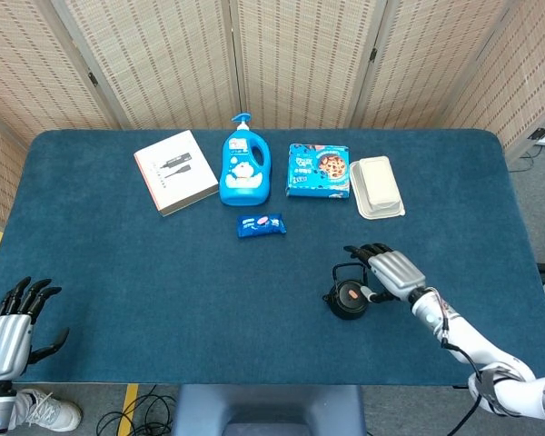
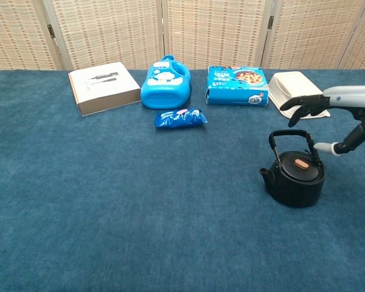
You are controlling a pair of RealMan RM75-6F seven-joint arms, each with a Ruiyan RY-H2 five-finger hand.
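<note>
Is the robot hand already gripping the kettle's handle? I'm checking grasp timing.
No: in the chest view the right robot hand hovers open above and beside the black kettle, fingers spread and clear of its handle.

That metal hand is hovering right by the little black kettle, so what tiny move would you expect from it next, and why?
Probably a short dip down and left, so the fingers can curl around the handle. The right hand hangs open just above and right of the black kettle, whose upright handle is still free; the thumb sits beside it, apparently not touching.
</note>
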